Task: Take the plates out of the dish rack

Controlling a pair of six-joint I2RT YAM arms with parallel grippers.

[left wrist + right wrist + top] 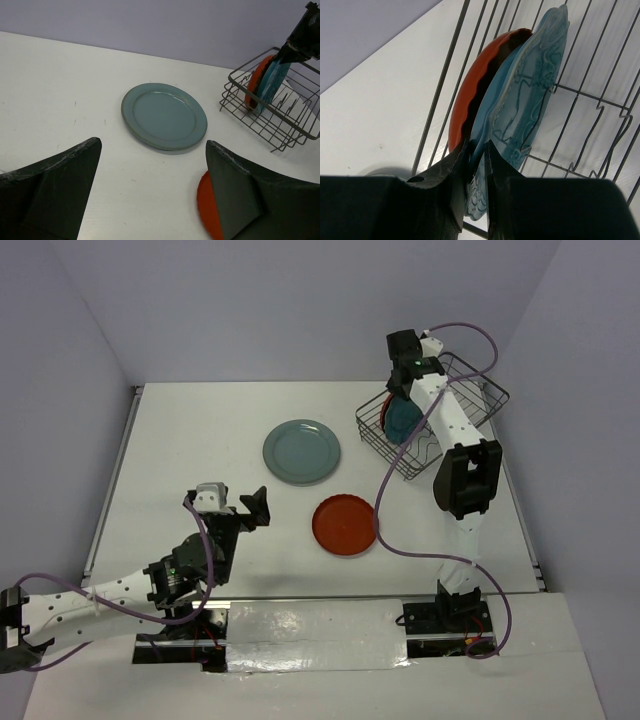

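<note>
1. At two o'clock on the white table, inside the rectangular dark metal wire dish rack, a teal scalloped round plate stood on edge, with a red-orange round plate just beside it.
2. Right gripper was clenched on the teal plate's rim, one finger on each face.
3. Near the table's centre a smooth grey-green round plate lay flat. A second red-orange plate lay flat at its five o'clock.
4. Left gripper hovered at eight o'clock, jaws spread wide, grasping nothing.
</note>
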